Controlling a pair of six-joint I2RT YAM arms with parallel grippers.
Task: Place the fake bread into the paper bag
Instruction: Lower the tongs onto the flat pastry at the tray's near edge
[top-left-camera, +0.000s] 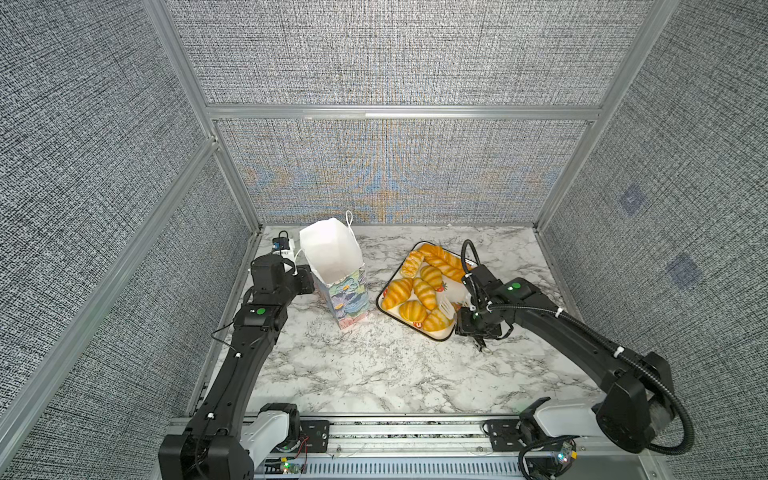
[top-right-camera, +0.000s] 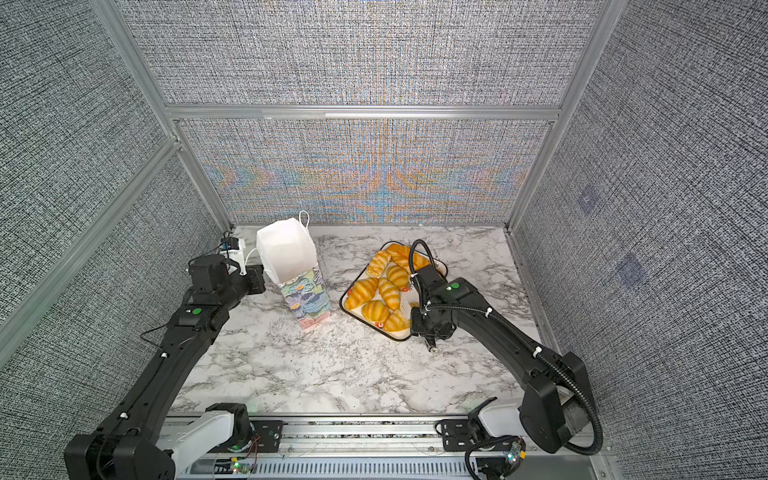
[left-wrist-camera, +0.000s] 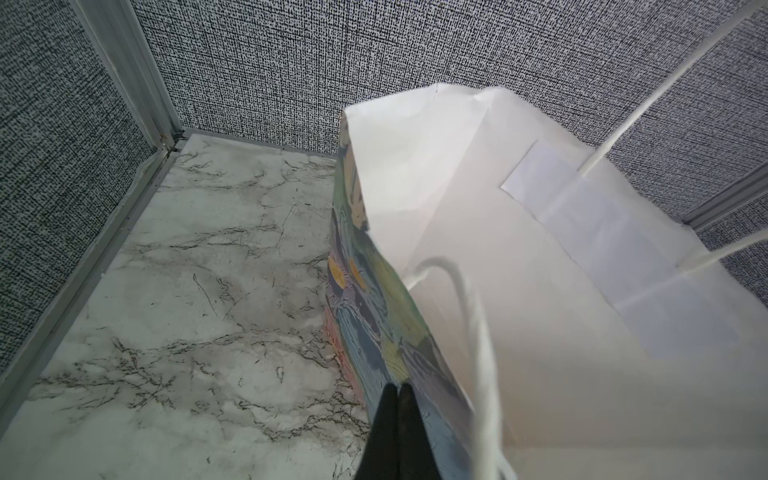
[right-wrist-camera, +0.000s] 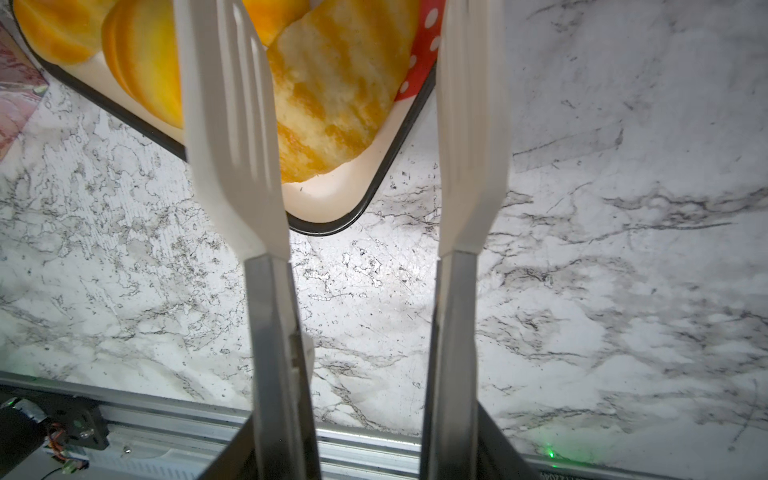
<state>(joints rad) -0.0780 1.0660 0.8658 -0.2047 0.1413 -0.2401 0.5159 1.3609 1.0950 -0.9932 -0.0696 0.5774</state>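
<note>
The paper bag stands upright at the back left, white inside and floral outside, its mouth wide. My left gripper is shut on nothing, outside the bag's left wall near the rim. Several pieces of golden fake bread lie on the tray. My right gripper grips white slotted tongs whose blades stand spread apart over the tray's near corner. A croissant lies between the blades, untouched as far as I can see.
The strawberry-print tray with its black rim sits right of the bag on the marble table. Textured walls close in the back and both sides. A small white device sits in the back left corner behind my left arm.
</note>
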